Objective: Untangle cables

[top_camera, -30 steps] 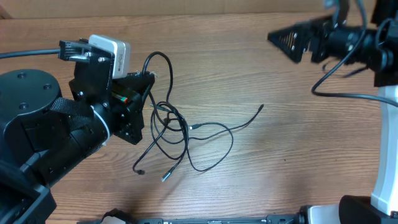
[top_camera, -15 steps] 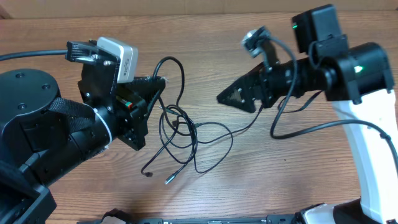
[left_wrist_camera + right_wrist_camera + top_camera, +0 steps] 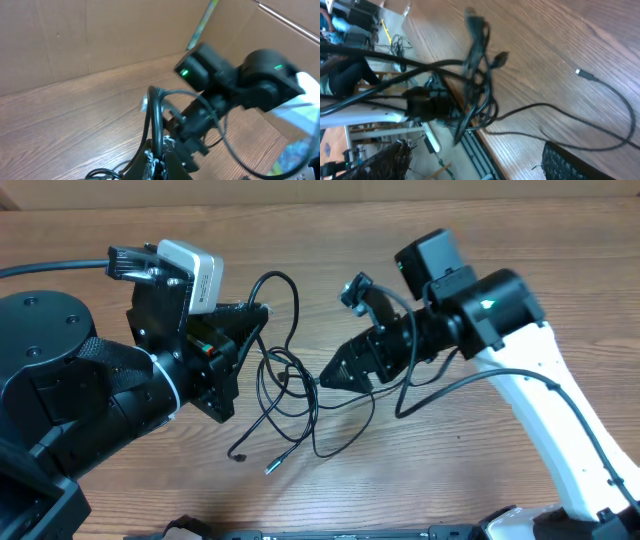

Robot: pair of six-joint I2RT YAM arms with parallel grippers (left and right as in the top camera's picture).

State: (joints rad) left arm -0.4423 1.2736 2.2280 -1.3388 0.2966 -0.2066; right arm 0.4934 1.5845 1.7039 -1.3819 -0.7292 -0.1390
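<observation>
The cables (image 3: 290,385) are thin black cords hanging in a loose tangle from my left gripper. One loop (image 3: 287,288) rises from the tangle, and two plug ends, one silvery (image 3: 270,468), trail toward the front edge. My left gripper (image 3: 250,315) is shut on a strand of the cables; in the left wrist view that cord (image 3: 156,115) stands up out of the closed fingers (image 3: 161,156). My right gripper (image 3: 325,376) is open, its tips just right of the tangle. The right wrist view shows the knot (image 3: 476,75) ahead of the spread gripper (image 3: 476,150), nothing between the fingers.
The bulky black left arm (image 3: 80,390) fills the left side. The right arm's white link (image 3: 540,395) crosses the right side, with its own thicker wire (image 3: 440,385) hanging in a loop. One cable end with a small plug (image 3: 585,75) lies apart on the wood.
The right arm has swung in from the far right edge to the tangle. The left gripper, still holding the cord, shifted slightly right, dragging the loop with it.
</observation>
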